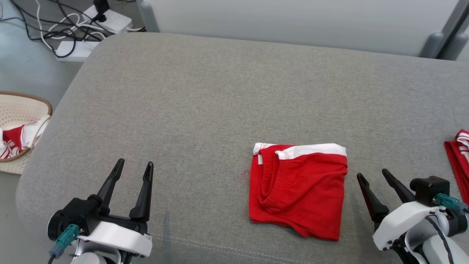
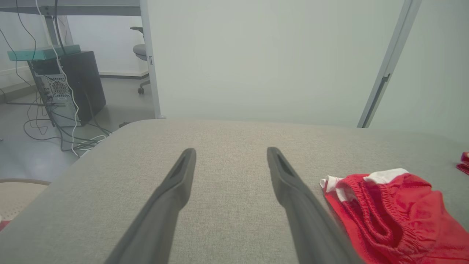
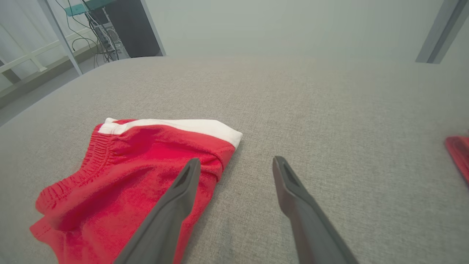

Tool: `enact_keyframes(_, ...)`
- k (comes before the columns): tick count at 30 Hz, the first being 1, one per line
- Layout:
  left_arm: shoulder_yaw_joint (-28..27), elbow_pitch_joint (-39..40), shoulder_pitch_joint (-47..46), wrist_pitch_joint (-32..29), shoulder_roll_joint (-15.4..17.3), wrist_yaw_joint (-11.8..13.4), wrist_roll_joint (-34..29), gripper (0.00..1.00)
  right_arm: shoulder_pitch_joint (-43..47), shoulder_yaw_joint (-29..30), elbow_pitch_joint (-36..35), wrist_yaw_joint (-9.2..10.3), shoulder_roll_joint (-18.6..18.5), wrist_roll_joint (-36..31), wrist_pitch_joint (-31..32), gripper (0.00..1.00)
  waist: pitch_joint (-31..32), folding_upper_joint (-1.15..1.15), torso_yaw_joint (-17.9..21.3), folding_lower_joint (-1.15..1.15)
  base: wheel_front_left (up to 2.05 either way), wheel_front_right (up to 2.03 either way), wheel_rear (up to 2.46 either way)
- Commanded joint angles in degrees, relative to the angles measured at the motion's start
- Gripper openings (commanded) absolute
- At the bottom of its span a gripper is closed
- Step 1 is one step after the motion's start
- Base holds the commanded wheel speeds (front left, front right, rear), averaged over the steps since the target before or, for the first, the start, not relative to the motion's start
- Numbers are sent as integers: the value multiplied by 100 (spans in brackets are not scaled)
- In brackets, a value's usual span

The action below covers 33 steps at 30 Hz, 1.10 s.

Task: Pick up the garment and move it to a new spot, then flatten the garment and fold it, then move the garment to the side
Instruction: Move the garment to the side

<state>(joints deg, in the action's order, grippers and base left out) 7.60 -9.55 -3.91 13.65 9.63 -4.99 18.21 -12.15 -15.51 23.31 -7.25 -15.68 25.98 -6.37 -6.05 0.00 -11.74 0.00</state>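
Garment (image 1: 298, 190), red shorts w/ white trim, lay folded on the grey padded table (image 1: 205, 110), just left of the right pincer (image 1: 372, 174) and well to the right of the left pincer (image 1: 135, 163). Both pincers stood wide open, holding nothing. Judging by the neat stack, only the shift to the side looked left to do. Risks: a pinch on just the top layer at the edge nearest the right pincer would probably peel the fold open; a drag across the coarse cover could bunch the lower layers. A 2nd red piece (image 1: 460, 161) lay further right of the right pincer, so a push that way might run one pile into the other.
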Motion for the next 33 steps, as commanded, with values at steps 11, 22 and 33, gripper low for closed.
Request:
enact_keyframes(11,-52,-16,-562,116,-68,-76,29,100,-458,-907,496,-24,-198,827,573,100,-376,0,-500,0,0,0,0)
enact_keyframes(22,-43,-95,-634,132,-78,-128,9,100,-679,-1497,312,-24,-303,1591,1035,0,-361,0,-334,0,0,0,0)
enact_keyframes(33,21,-22,-651,134,38,-166,9,100,-518,-1294,149,-24,-426,1579,706,0,-361,0,563,0,0,0,0)
